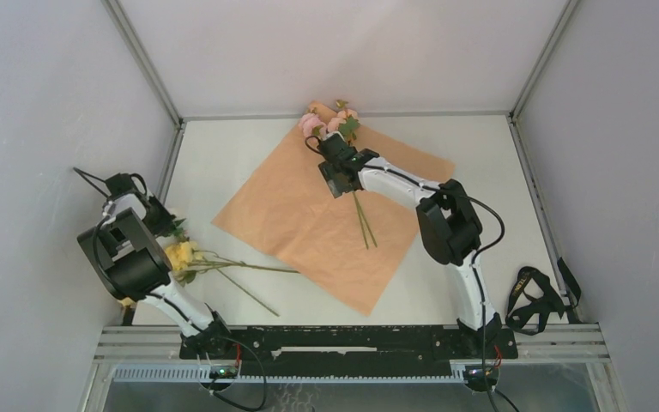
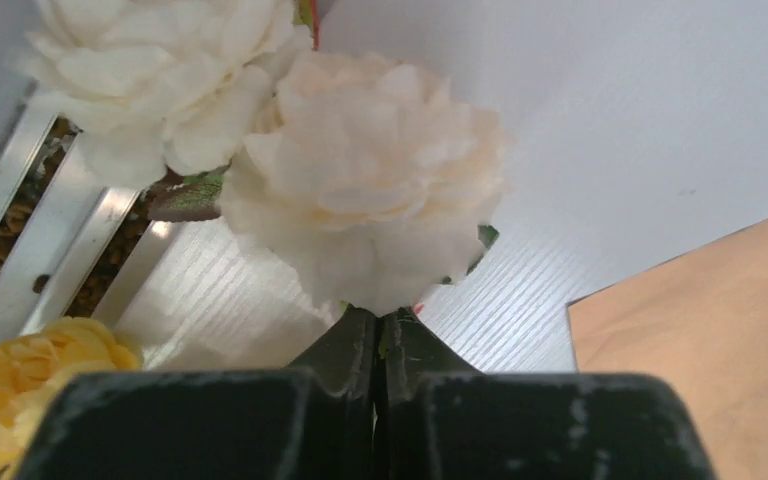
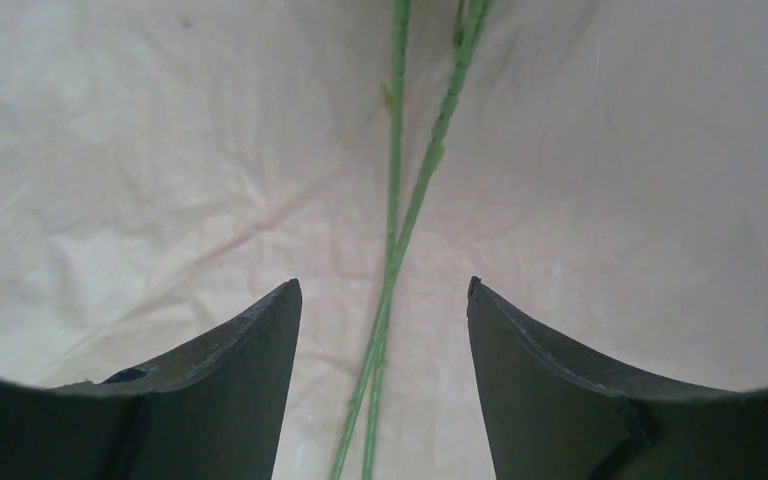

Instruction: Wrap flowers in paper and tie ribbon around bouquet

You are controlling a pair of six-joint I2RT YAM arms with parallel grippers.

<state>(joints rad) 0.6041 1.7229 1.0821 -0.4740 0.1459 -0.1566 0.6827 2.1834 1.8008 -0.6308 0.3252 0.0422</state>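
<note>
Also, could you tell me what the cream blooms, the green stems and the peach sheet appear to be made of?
The flowers: cream blooms look like matte fabric, probably artificial, with layered, frayed-edged petals. The stems: likely plastic, evenly green, thin and slightly textured. The paper: matte peach sheet showing fine creases and crinkles, so thin wrapping paper seems likely.

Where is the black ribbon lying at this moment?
In the top view the ribbon lies looped at the near right corner of the table, just right of the right arm base and apart from the paper.
</note>
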